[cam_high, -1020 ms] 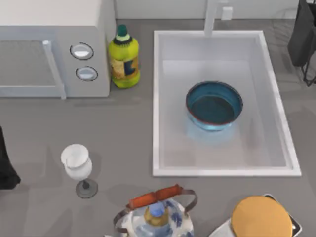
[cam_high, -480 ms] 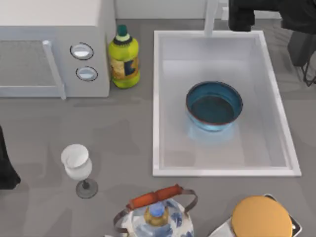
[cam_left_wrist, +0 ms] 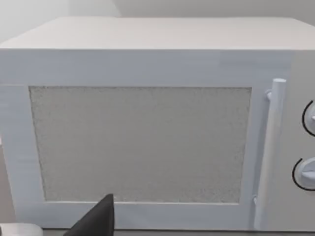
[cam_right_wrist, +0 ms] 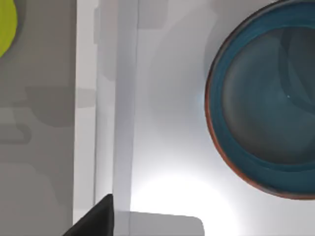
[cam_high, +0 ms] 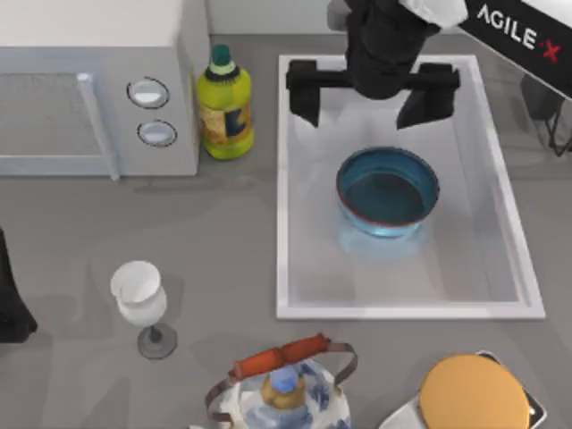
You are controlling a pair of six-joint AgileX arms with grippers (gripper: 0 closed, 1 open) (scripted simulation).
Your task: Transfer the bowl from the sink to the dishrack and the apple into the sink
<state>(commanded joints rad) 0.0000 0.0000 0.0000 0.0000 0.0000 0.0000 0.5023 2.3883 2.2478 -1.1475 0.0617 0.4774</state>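
Grey countertop carries a white microwave at the top view's left and the sink at its right. I have my right gripper over the far end of the sink, near the faucet post, with its jaws spread wide apart; one finger sits near the sink's left wall, the other further right. The bowl rests upright on the sink floor, just nearer the camera than the gripper and slightly toward the right finger's side. In the right wrist view the bowl lies off to one side of the frame, not centred.

My judgement: the gripper must shift toward the bowl's rim before descending. The right arm is clearly the nearer one. The left arm is parked at the table's left edge, facing the microwave; I cannot tell its jaw state.
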